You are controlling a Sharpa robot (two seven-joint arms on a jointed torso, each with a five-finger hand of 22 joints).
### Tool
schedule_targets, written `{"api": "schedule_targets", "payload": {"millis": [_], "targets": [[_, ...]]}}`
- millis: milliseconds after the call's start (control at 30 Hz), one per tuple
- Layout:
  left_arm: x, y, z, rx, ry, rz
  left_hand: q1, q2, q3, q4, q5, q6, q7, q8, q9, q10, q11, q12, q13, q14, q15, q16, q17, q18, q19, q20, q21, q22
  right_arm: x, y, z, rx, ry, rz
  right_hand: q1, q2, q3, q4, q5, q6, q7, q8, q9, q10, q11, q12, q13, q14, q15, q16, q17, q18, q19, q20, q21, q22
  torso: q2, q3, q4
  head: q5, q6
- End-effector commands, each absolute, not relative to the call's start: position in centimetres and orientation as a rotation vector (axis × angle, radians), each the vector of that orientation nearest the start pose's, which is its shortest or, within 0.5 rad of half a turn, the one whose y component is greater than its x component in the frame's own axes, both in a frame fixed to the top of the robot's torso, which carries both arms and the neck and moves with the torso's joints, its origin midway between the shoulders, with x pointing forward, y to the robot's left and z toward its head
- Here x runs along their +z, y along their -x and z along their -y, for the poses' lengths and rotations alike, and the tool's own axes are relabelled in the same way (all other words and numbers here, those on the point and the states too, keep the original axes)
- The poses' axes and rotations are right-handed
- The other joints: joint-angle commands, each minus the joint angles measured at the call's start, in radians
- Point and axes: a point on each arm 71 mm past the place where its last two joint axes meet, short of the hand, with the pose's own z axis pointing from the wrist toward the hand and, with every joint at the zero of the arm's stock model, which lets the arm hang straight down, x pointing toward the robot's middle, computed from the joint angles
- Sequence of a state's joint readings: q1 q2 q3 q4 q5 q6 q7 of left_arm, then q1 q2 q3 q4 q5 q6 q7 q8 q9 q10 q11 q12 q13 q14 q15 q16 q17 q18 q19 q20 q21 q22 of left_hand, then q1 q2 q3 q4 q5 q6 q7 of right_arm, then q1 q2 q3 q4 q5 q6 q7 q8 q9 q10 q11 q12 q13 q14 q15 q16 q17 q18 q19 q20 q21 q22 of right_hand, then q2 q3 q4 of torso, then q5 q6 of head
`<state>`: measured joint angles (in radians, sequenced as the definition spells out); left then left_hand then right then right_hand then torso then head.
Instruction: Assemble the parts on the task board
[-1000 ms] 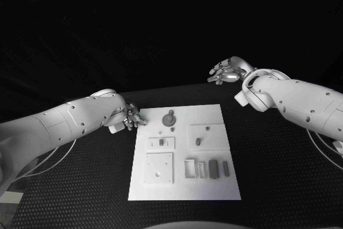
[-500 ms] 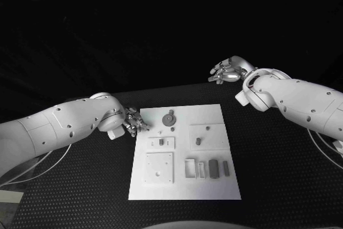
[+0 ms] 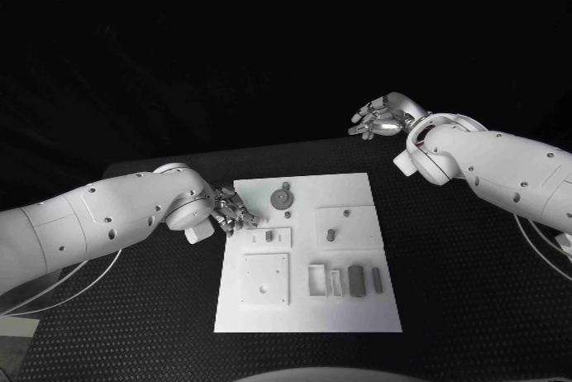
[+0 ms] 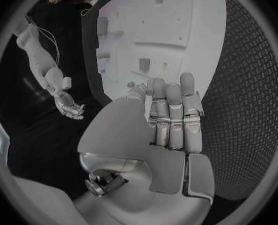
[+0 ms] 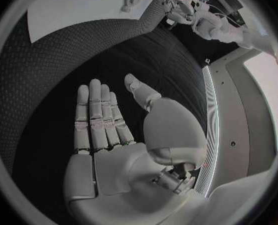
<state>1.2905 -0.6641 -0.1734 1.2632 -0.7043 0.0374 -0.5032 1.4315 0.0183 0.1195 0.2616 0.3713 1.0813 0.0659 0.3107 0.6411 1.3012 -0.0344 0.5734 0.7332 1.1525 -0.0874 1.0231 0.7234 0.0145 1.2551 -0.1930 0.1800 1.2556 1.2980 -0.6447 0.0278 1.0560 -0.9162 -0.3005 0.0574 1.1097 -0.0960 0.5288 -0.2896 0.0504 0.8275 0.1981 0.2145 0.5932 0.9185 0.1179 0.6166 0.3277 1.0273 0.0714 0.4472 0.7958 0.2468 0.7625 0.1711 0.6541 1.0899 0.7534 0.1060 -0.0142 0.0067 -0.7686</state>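
Black, finely dimpled tabletop (image 3: 464,258); the flat white rectangular task board (image 3: 358,312) lies mid-table, carrying small grey parts (image 3: 355,277), perhaps blocks. Left hand (image 3: 234,209) at its far-left corner, fingers nearly closed, perhaps on something small. Right hand (image 3: 379,117) beyond the far edge, fingers apart.

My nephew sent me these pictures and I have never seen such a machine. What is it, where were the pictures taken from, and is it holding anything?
It is a robot with two white arms ending in silver hands. One picture looks down from its head; the round ones come from cameras at each wrist. On the black table lies the white rectangular task board carrying small grey parts, such as a round disc. The left hand hovers at the board's left edge, and the right hand is raised beyond the table's far edge. The right is open and holds nothing; the left is nearly closed, perhaps on something small.
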Motion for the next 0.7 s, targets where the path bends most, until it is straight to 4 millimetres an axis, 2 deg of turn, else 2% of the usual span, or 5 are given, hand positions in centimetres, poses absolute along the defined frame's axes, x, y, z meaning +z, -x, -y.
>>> {"api": "schedule_targets", "payload": {"millis": [33, 267, 467, 667, 700], "targets": [[-24.5, -51.4, -20.7, -0.465, 0.622, -2.343, -0.026, 0.001, 0.073, -0.08, -0.012, 0.024, -0.02, 0.055, 0.046, 0.031, -0.026, 0.005, 0.003, 0.019, -0.013, 0.004, 0.001, 0.003, 0.006, -0.001, 0.006, 0.003, -13.4, -58.6, 24.5, 0.81, -0.388, -1.541, -0.005, 0.004, -0.004, -0.001, 0.003, -0.007, 0.001, 0.002, -0.001, -0.004, 0.002, 0.007, -0.002, 0.002, 0.003, -0.006, 0.002, 0.015, 0.004, 0.006, -0.006, 0.001, -0.002, -0.0008, 0.0003, 0.003, -0.001], [-25.2, -50.6, -20.3, -0.443, 0.583, -2.362, -0.054, 0.001, 0.086, -0.095, -0.028, 0.033, -0.024, 0.057, 0.047, 0.039, -0.03, 0.014, 0.009, 0.027, -0.015, 0.013, 0.005, 0.003, 0.013, -0.005, 0.01, 0.013, -13.4, -58.6, 24.5, 0.811, -0.388, -1.541, -0.006, 0.006, -0.004, -0.001, 0.003, -0.006, 0.001, 0.002, -0.002, -0.004, 0.002, 0.008, -0.003, 0.003, 0.003, -0.006, 0.003, 0.015, 0.005, 0.006, -0.006, 0.001, 0.0, 0.0011, -0.0028, 0.007, -0.003], [-25.7, -50.3, -20.2, -0.434, 0.578, -2.365, -0.093, 0.001, 0.111, -0.132, -0.029, 0.04, -0.027, 0.059, 0.048, 0.042, -0.034, 0.03, 0.02, 0.031, -0.019, 0.03, 0.012, 0.003, 0.02, -0.009, 0.017, 0.03, -13.4, -58.6, 24.6, 0.81, -0.389, -1.541, -0.006, 0.005, -0.004, -0.001, 0.003, -0.006, 0.001, 0.002, -0.002, -0.004, 0.002, 0.008, -0.003, 0.003, 0.003, -0.007, 0.003, 0.015, 0.005, 0.006, -0.006, 0.001, 0.0, 0.0016, -0.0026, 0.008, -0.004], [-25.9, -50.1, -20.1, -0.424, 0.564, -2.377, -0.207, 0.003, 0.184, -0.239, -0.031, 0.046, -0.03, 0.059, 0.047, 0.04, -0.039, 0.074, 0.043, 0.031, -0.03, 0.07, 0.018, -0.001, 0.03, -0.019, 0.034, 0.068, -13.4, -58.5, 24.6, 0.808, -0.391, -1.542, -0.006, 0.005, -0.003, -0.002, 0.003, -0.006, 0.001, 0.003, -0.002, -0.004, 0.002, 0.009, -0.004, 0.003, 0.003, -0.007, 0.003, 0.015, 0.005, 0.005, -0.006, 0.001, 0.001, 0.0016, -0.0028, 0.007, -0.005], [-25.9, -50.1, -20.1, -0.421, 0.555, -2.38, -0.264, 0.004, 0.226, -0.291, -0.033, 0.046, -0.028, 0.059, 0.047, 0.034, -0.04, 0.084, 0.045, 0.028, -0.031, 0.078, 0.013, -0.004, 0.029, -0.02, 0.036, 0.075, -13.4, -58.5, 24.7, 0.807, -0.391, -1.541, -0.006, 0.005, -0.003, -0.002, 0.003, -0.006, 0.001, 0.003, -0.002, -0.004, 0.002, 0.009, -0.004, 0.003, 0.003, -0.007, 0.003, 0.015, 0.005, 0.005, -0.006, 0.001, 0.001, 0.0016, -0.0028, 0.007, -0.005]]}}
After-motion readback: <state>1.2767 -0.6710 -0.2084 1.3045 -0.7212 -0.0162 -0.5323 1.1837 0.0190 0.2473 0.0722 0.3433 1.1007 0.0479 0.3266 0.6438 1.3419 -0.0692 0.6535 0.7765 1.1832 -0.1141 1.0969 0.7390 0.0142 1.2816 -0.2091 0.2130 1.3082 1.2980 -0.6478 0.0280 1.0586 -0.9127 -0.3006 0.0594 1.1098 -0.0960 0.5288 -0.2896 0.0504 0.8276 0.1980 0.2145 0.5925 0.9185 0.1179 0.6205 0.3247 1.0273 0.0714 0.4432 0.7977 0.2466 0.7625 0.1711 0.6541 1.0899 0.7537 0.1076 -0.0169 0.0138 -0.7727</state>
